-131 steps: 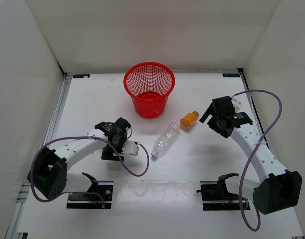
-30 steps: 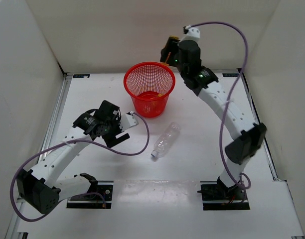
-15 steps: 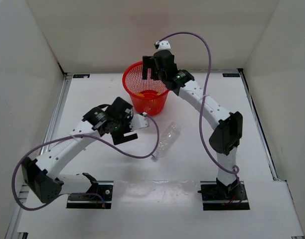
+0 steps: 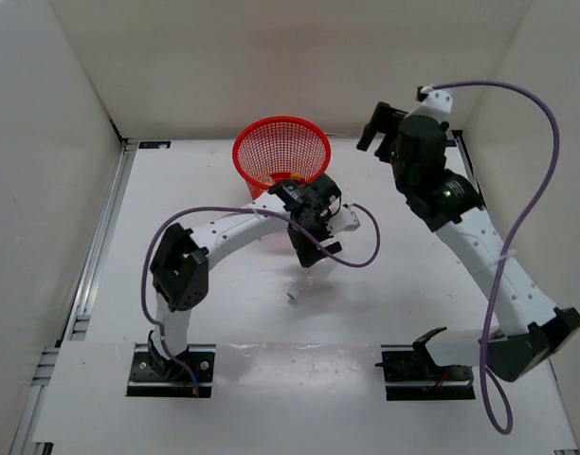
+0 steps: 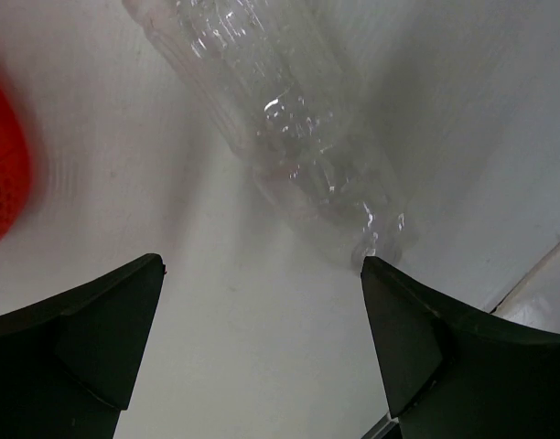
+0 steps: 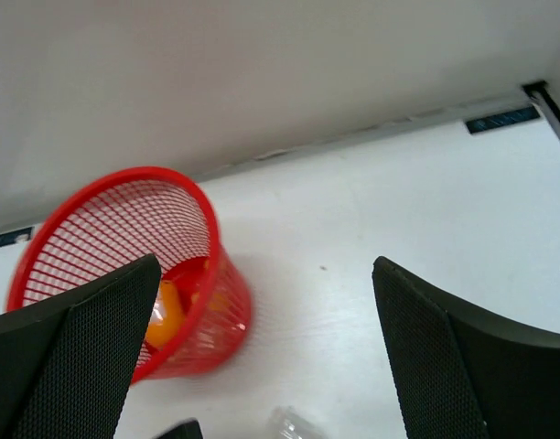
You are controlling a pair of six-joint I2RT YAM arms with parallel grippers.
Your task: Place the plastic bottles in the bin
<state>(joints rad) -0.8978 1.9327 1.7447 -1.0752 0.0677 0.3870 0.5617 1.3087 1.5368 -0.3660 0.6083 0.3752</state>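
Bin [image 6: 106, 238] holds stubby orange bottle [image 6: 166, 315] — long clear bottle [image 5: 280, 119] lies outside.

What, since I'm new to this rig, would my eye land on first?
The red bin at the far middle of the table, an orange bottle inside it. In front, the left gripper hangs open over a clear bottle lying on the table; the right gripper is open and empty, raised to the bin's right.

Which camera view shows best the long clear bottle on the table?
The left wrist view: the long clear bottle lies large and close, just beyond the open left gripper. In the top external view that gripper covers most of it, and only its cap end shows. The right wrist view catches a small clear bit at its bottom edge.
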